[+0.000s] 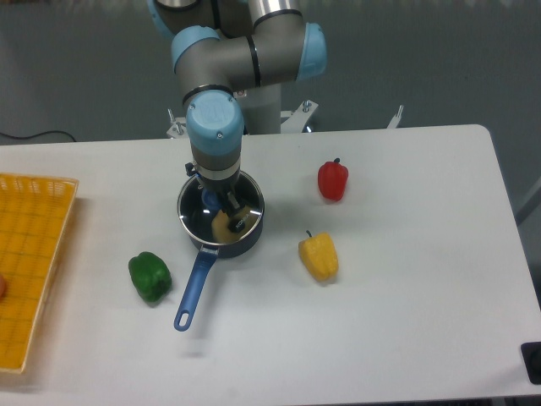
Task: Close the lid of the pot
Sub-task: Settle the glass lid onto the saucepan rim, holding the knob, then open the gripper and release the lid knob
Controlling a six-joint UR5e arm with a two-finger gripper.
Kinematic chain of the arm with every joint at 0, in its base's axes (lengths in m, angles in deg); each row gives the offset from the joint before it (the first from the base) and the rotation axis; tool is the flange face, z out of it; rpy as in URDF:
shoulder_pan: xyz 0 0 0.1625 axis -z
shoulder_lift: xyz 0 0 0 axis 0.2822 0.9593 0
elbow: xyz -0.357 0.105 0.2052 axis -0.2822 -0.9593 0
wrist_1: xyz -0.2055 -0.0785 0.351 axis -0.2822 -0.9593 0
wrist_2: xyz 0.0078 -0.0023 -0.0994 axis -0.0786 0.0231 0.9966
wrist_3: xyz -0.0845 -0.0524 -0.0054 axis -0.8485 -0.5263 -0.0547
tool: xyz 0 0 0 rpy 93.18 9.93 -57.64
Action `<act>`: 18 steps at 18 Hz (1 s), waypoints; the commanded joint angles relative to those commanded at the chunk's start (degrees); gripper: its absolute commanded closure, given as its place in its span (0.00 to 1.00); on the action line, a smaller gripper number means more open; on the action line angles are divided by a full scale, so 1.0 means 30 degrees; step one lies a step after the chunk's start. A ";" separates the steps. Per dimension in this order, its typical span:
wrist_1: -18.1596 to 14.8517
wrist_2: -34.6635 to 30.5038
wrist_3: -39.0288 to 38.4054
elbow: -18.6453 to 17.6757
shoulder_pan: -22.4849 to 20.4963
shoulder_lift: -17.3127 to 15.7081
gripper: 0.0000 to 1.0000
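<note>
The arm reaches straight down from the far edge of the white tabletop (406, 279), and its hand (221, 203) sits low over the pot (221, 224), mostly hidden under the blue-capped wrist. The pot lid (196, 216) lies on the pot's mouth directly beneath the hand, its thin metal rim following the pot's rim. The blue knob (211, 198) at the lid's centre shows just under the wrist, between the fingers as far as can be seen. Whether the fingers clamp the knob or stand slightly off it cannot be told from this view. A pale yellowish piece with a dark spot shows through or on the glass on the near side of the hand.

The pot's long blue handle (193, 289) runs from below the hand toward the near edge of the tabletop. A green pepper (150, 277) lies just beside that handle, on its left in the picture. A yellow pepper (319, 256) and a red pepper (333, 179) lie apart from the hand on the opposite side. A yellow basket (34, 254) stands at the picture's left edge, well apart from the hand.
</note>
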 joint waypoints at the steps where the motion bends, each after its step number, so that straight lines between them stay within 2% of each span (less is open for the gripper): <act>1: 0.0000 0.0000 0.0000 0.0000 -0.0029 0.0000 0.35; 4: -0.0029 0.0000 0.0088 0.0000 -0.0029 0.0000 0.24; 5: -0.0029 0.0000 0.0088 0.0029 -0.0029 0.0000 0.24; 6: -0.0029 0.0000 0.0117 0.0029 -0.0029 0.0000 0.19; 7: -0.0029 0.0000 0.0146 0.0029 -0.0029 0.0000 0.10; 14: -0.0292 -0.0029 0.0147 0.0409 -0.0117 -0.0263 0.09; 16: -0.0729 -0.0058 0.0147 0.1022 -0.0292 -0.0410 0.01; 18: -0.0996 -0.0291 0.0146 0.1725 -0.0555 -0.0469 0.00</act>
